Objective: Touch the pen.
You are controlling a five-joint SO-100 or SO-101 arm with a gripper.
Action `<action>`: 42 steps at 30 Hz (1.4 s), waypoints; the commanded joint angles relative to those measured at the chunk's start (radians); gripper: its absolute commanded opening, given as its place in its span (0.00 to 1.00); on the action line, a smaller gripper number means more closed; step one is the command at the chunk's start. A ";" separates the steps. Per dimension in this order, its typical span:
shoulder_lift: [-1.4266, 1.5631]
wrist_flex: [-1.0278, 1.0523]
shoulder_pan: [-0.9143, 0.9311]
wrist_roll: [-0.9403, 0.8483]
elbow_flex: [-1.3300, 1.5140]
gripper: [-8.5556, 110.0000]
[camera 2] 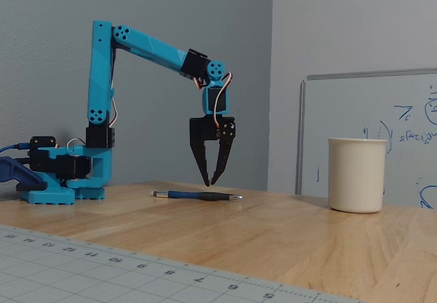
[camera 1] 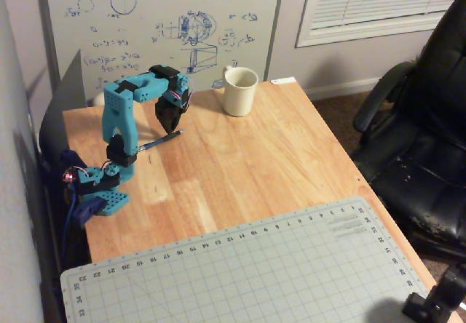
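The pen (camera 1: pixel 159 141) is a thin dark blue stick lying flat on the wooden table, just right of the arm's base. In the fixed view the pen (camera 2: pixel 198 195) lies level in front of the arm. My gripper (camera 2: pixel 210 182) points straight down, its black fingers narrowed to a small gap at the tips, holding nothing. Its tips hang a little above the table near the pen. In the overhead view the gripper (camera 1: pixel 174 128) sits by the pen's upper right end. I cannot tell whether they touch.
A cream mug (camera 1: pixel 239 91) stands at the table's far side, right of the gripper; it also shows in the fixed view (camera 2: pixel 356 175). A grey cutting mat (camera 1: pixel 240 272) covers the near part of the table. A whiteboard (camera 1: pixel 160 25) stands behind. A black chair (camera 1: pixel 429 134) is at the right.
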 commanded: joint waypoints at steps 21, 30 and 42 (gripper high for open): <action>-0.035 -0.008 -0.012 0.014 -0.057 0.08; -0.035 -0.008 -0.012 0.014 -0.060 0.08; -0.035 -0.006 -0.002 0.003 -0.060 0.08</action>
